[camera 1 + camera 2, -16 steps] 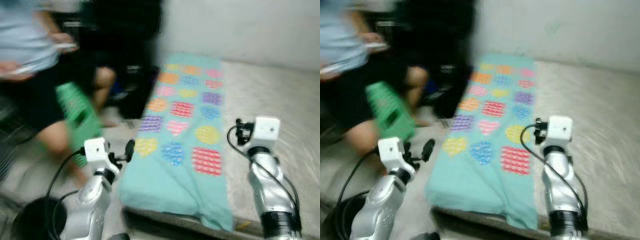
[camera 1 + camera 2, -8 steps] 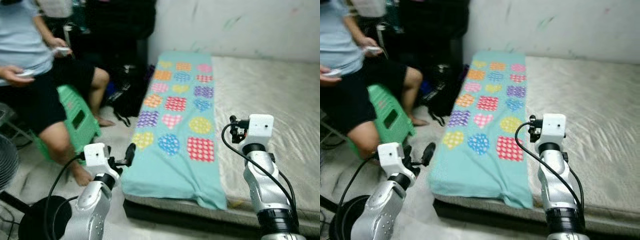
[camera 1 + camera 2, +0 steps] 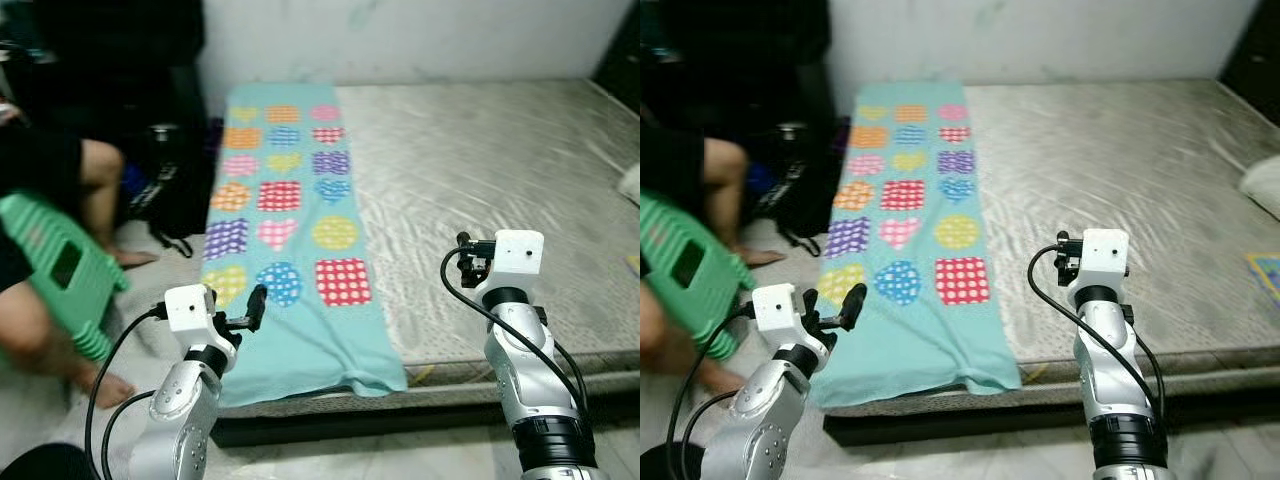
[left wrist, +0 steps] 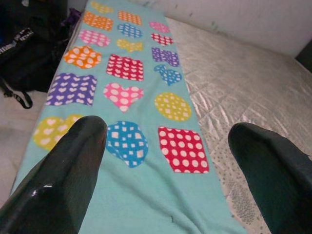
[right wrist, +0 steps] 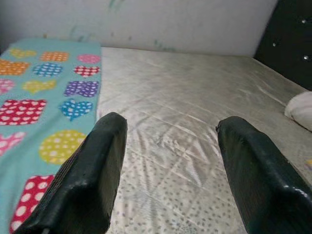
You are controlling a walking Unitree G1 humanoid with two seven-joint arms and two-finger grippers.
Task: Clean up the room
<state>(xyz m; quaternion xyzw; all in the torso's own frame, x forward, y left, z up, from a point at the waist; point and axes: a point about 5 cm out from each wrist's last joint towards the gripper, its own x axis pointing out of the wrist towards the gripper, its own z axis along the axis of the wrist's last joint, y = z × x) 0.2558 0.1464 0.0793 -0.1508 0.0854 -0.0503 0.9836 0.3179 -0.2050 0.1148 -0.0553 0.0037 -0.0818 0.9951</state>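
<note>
Two end effectors are held spread wide and empty before a mattress (image 3: 480, 160) on a low dark base. The left end effector (image 4: 168, 161) is raised over a teal patterned blanket (image 3: 285, 230) laid along the mattress's left edge; the right end effector (image 5: 168, 170) is raised above bare quilting.

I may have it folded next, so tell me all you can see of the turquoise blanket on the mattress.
The turquoise blanket is a long, narrow, soft-looking cloth printed with three columns of dotted hearts, circles and squares in many colours. It lies spread flat along the robot's-left edge of the bare grey mattress, reaching from the wall to the near end, where its rumpled hem hangs slightly over. Nothing rests on it.
</note>
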